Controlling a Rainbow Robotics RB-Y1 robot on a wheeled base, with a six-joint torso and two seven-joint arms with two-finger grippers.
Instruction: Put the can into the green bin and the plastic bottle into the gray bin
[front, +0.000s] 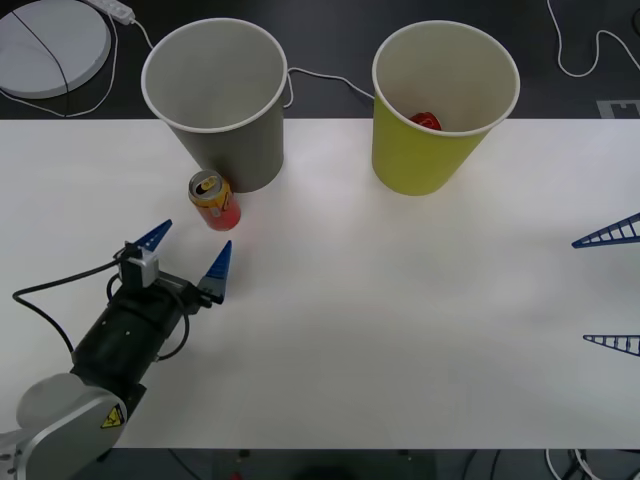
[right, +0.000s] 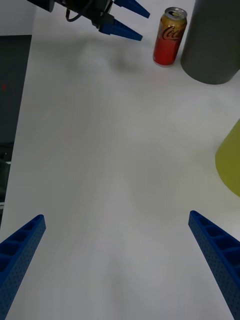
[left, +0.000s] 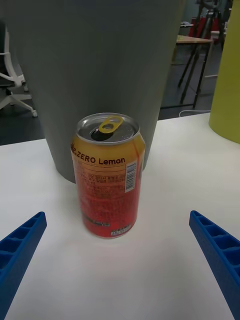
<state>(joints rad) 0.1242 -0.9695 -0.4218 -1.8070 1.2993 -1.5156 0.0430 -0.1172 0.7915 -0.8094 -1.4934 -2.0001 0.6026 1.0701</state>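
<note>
Two bins up top, one can on the table (front: 400, 330), arms at both edges. Lower left of the front view: left gripper (front: 186, 252), fingers spread wide, nothing between them, pointing up-right at the can (front: 214, 200). Can upright on the white table, just up-right of the fingertips, not touched; tab opening up, gold rim, red body. Seen close from the left wrist: can (left: 108, 175) standing centred between the two blue fingers (left: 20, 245), apart from both, "ZERO Lemon" on the label, gray bin (left: 95, 75) right behind it, touching or nearly, can't tell. Upper left-centre in front view: gray bin (front: 222, 110) upright, mouth open, pale inside, can just at its lower-left foot. Upper right-centre: green bin (front: 435, 110) upright, white inside, sth red (front: 426, 121) lying at the bottom, too small to ID. Far right edge: right gripper (front: 608, 288), fingers wide apart, holding nothing, well away from can and bins, high over the table. From the right wrist: can (right: 170, 36) beside the gray bin (right: 212, 42), left gripper (right: 131, 21) near it, slice of green bin (right: 229, 162) at the right edge.
</note>
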